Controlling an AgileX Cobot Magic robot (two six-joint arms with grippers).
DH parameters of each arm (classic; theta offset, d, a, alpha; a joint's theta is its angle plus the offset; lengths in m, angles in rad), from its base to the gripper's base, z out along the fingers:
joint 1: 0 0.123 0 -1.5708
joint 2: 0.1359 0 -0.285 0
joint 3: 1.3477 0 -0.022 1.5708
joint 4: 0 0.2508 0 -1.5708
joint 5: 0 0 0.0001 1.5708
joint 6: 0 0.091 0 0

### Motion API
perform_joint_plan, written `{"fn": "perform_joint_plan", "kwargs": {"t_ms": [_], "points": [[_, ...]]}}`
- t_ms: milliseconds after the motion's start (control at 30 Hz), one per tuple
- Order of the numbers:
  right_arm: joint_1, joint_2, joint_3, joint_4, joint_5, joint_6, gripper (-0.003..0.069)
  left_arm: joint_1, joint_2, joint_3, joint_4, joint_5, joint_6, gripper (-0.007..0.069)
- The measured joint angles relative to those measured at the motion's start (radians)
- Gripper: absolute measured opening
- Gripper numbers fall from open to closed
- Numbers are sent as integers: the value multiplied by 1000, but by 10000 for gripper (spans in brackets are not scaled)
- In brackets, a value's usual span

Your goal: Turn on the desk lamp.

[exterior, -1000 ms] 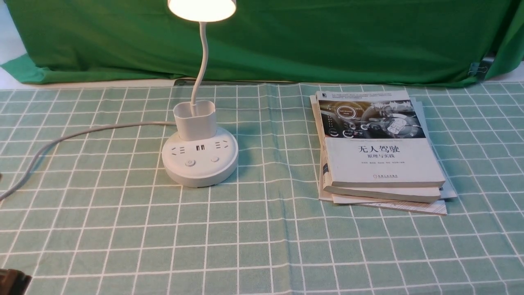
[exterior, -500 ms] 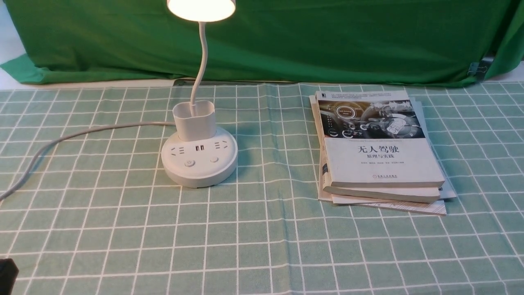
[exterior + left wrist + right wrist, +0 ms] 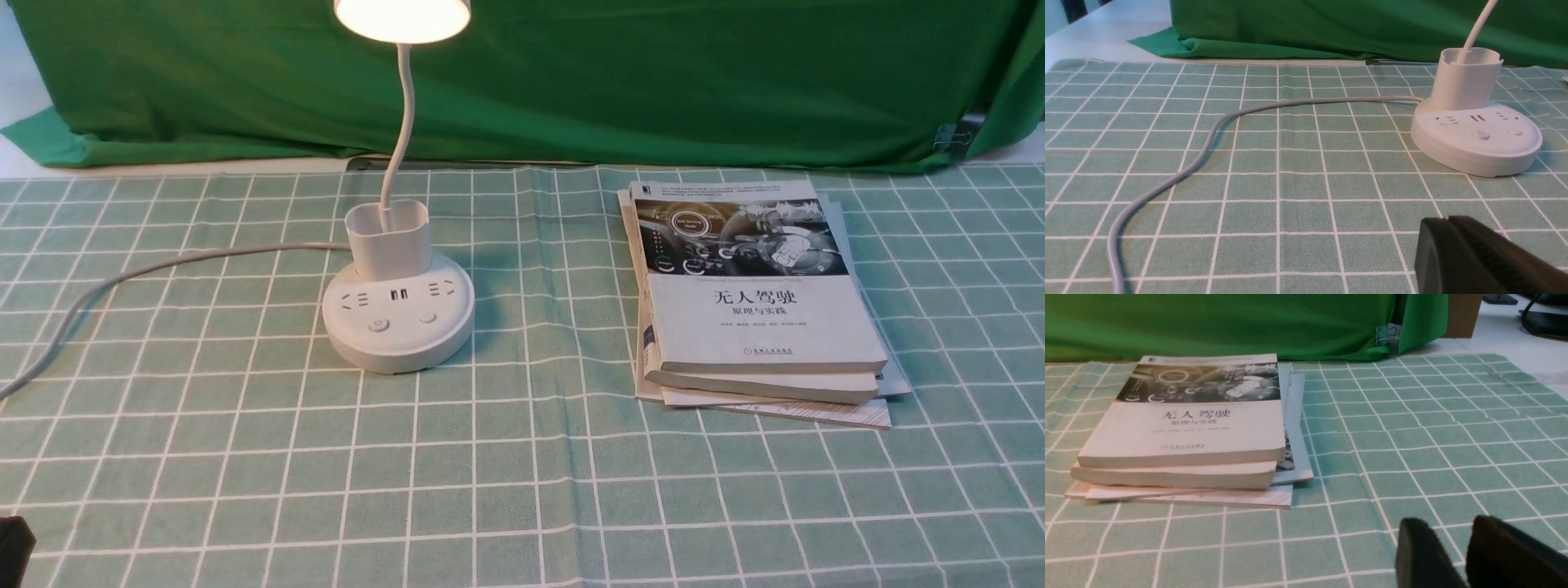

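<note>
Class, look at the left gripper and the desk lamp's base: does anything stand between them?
Nothing visible stands in the way. Between the left gripper and the base of the desk lamp only the checked tablecloth shows. The grey cable runs off to the left, outside that gap.

— What does the front view cut off?
— The top of the lamp head (image 3: 403,16), and the far end of the grey cable (image 3: 163,263) at the left edge
— And the left gripper (image 3: 1447,222)?
— Only a dark corner shows there; its wrist view crops the rest
— The right gripper (image 3: 1447,524)?
— Blurred, cropped below
— The small print on the top book (image 3: 1188,428)?
— Too blurred to read in the right wrist view
</note>
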Motion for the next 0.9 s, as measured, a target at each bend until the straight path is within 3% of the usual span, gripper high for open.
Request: {"fn": "perform_joint_plan", "kwargs": {"t_ms": [900], "points": [[0, 0, 0, 0, 0, 0, 241, 0, 0, 0, 6, 0, 22, 21]]}}
